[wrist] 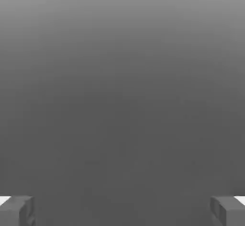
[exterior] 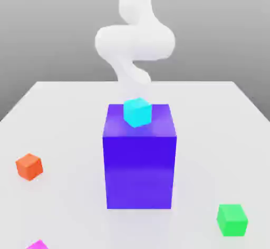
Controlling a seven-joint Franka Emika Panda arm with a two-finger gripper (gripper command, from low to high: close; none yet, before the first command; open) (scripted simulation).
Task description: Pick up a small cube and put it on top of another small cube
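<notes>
nearest the camera, a magenta cube (exterior: pixel 38 245) pokes in at the tabletop's (exterior: pixel 68 116) front edge, with a green cube (exterior: pixel 232 220) toward the exterior view's right and an orange cube (exterior: pixel 29 166) toward its left. a cyan cube (exterior: pixel 137 112) sits on a tall blue block (exterior: pixel 139 155) at centre. behind it the white arm (exterior: pixel 135 42) rises; every cube lies in front of and below it. the end effector (wrist: pixel 122 210) stands wide, holding nothing, both fingertips (wrist: pixel 17 209) far apart.
</notes>
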